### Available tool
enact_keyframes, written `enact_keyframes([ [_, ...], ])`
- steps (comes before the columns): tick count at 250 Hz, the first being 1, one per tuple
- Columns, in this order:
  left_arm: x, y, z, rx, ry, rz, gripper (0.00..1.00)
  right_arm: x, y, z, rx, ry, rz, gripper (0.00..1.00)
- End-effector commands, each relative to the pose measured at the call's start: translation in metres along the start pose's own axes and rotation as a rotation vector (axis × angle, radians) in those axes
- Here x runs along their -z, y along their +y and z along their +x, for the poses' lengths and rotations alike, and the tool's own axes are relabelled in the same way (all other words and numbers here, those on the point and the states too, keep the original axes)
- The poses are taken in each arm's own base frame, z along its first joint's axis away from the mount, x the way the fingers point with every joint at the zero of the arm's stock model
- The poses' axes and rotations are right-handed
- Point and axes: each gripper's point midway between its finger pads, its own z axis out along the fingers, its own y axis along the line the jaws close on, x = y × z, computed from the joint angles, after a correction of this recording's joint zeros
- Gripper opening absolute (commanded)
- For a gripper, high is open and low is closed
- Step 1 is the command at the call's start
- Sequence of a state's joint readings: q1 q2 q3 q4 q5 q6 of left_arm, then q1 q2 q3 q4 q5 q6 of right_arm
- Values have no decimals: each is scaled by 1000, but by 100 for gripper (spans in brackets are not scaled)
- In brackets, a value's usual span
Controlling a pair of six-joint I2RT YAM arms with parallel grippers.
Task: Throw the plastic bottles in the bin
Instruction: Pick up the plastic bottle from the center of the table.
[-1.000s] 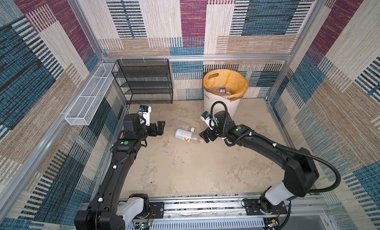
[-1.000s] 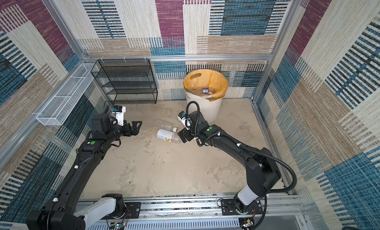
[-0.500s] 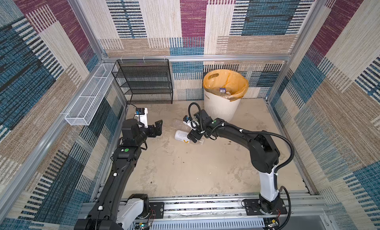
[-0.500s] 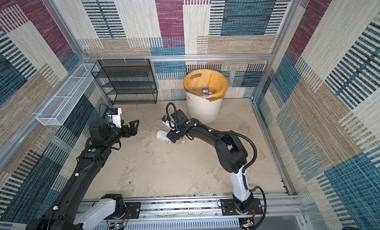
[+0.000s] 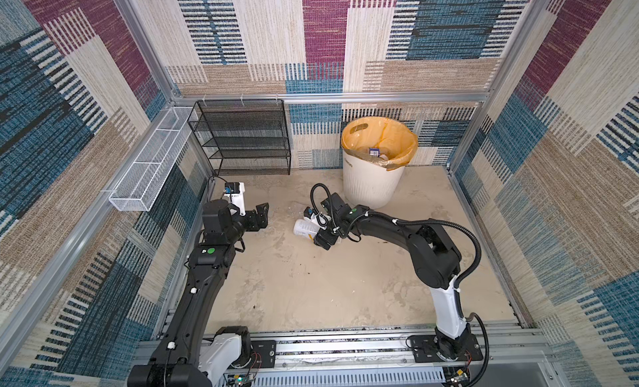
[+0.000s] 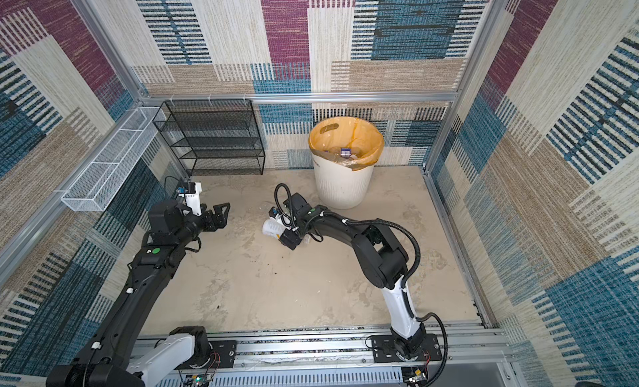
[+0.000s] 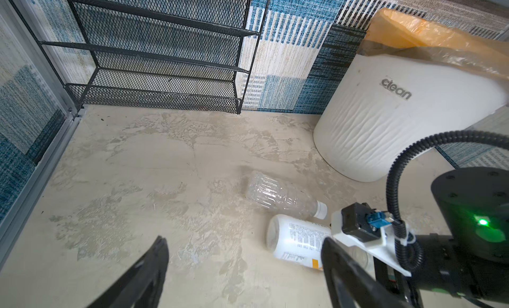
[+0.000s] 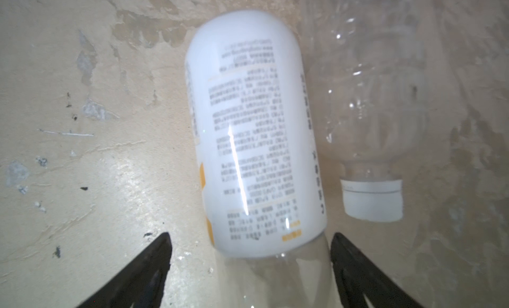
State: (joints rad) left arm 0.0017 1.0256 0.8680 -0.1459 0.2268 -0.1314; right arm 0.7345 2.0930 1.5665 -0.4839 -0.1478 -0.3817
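Note:
Two plastic bottles lie side by side on the floor. One has a white printed label (image 8: 256, 144) (image 5: 304, 228) (image 7: 297, 240). The other is clear with a white cap (image 8: 380, 100) (image 7: 275, 195) (image 6: 266, 207). My right gripper (image 8: 250, 237) (image 5: 316, 231) is open and low over the white-labelled bottle, a finger on each side of its clear neck end, with a gap on one side. My left gripper (image 7: 244, 242) (image 5: 262, 217) is open and holds nothing, left of the bottles. The bin (image 5: 373, 184) (image 7: 385, 122), white with an orange bag, stands behind them with bottles inside.
A black mesh rack (image 5: 242, 139) stands against the back wall left of the bin. A long white wire basket (image 5: 152, 163) hangs on the left wall. Patterned walls enclose the floor, and the arms' rail (image 5: 345, 347) runs along the front.
My right arm has swung left and down onto the white-labelled bottle, its jaws narrowing. My left arm has drawn back a little toward the left wall, jaws slightly narrower.

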Motion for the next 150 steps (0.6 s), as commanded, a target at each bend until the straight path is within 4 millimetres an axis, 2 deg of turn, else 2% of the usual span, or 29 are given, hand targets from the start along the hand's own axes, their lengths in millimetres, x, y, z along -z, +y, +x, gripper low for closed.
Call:
enact_keyframes([
  [1, 3, -2, -8, 3, -24, 12, 86, -7, 9, -3, 20, -16, -22, 88],
  [50, 3, -2, -10, 11, -23, 21, 85, -13, 28, 0, 55, -8, -49, 81],
  [82, 3, 0, -9, 13, -22, 13, 84, -12, 35, -7, 62, -21, -62, 77],
  [132, 4, 0, -10, 17, -25, 18, 84, -20, 33, -14, 29, -25, -62, 86],
  [136, 3, 1, -10, 17, -24, 17, 84, -17, 32, -24, 30, -46, -60, 86],
  [150, 3, 1, -10, 21, -23, 18, 84, -20, 34, -31, 35, -61, -64, 87],
])
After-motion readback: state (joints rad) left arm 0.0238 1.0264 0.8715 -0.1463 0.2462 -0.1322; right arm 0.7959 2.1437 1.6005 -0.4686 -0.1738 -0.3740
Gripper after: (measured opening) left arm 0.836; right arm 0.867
